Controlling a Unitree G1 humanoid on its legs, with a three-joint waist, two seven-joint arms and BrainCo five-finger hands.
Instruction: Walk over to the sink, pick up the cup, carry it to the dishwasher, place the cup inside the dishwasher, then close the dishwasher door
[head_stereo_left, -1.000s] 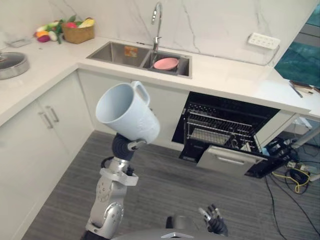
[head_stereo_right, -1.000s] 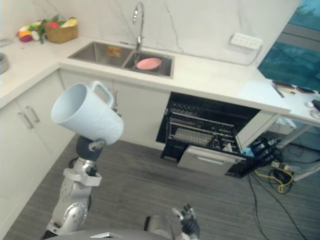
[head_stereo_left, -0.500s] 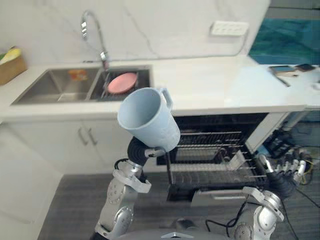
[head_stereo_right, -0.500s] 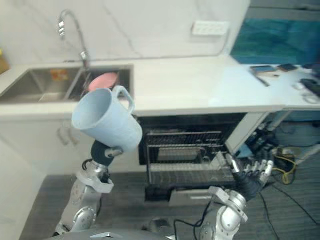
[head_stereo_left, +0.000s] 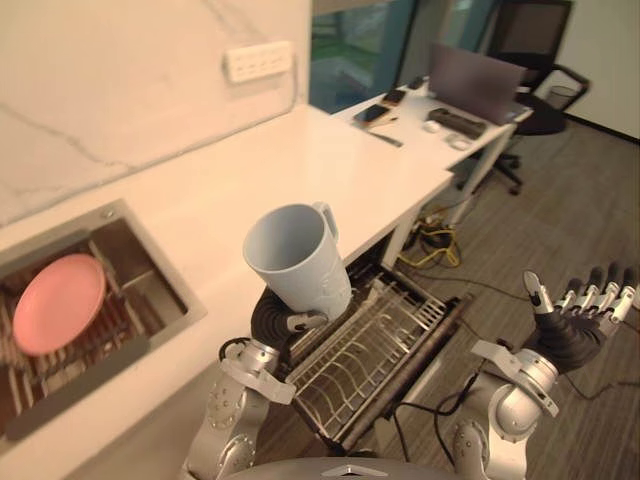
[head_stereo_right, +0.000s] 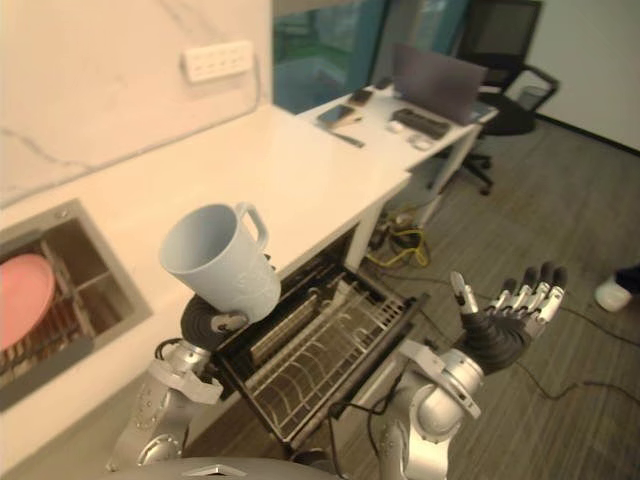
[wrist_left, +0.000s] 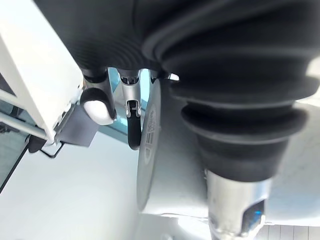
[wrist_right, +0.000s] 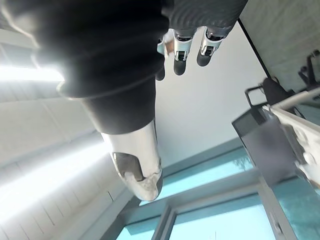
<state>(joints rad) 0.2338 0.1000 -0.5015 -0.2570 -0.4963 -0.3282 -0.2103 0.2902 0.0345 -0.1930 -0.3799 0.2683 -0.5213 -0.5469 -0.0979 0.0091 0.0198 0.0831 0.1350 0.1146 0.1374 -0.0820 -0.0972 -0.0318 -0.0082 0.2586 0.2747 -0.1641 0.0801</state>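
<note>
Left hand (head_stereo_left: 278, 318) is curled round the base of the pale blue cup (head_stereo_left: 300, 262), gripping it from below. The cup is in the air and tilted, mouth up and toward the sink (head_stereo_left: 140, 275), handle on the far side. It hangs at the front edge of the bench (head_stereo_left: 300, 160), above the pulled-out dishwasher rack (head_stereo_left: 365, 350). Right hand (head_stereo_left: 572, 325) has straight, spread fingers and holds nothing, raised over the floor right of the rack. A pink plate (head_stereo_left: 58, 302) lies in the sink.
</note>
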